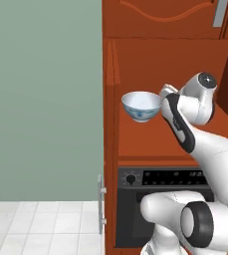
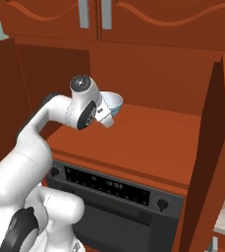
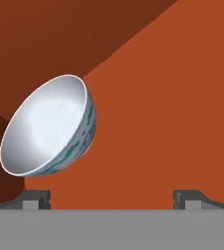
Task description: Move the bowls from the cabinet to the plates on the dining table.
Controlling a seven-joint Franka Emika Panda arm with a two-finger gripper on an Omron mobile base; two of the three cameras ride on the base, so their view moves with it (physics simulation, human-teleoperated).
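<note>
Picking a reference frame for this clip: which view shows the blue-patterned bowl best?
The hand view: the bowl sits large, showing rim, white inside and pattern. The left base view shows it small but whole, from the side. In the right base view the arm hides most of it.

The white arm (image 2: pixel 40 128) is reaching into the open reddish-brown cabinet (image 2: pixel 148 133), its hand sitting just in front of a white-inside bowl (image 2: pixel 113 102) resting on the shelf. A cabinet door (image 2: pixel 210 162) is standing open at right. Below the shelf, a dark oven control panel (image 2: pixel 109 186) is showing.
</note>
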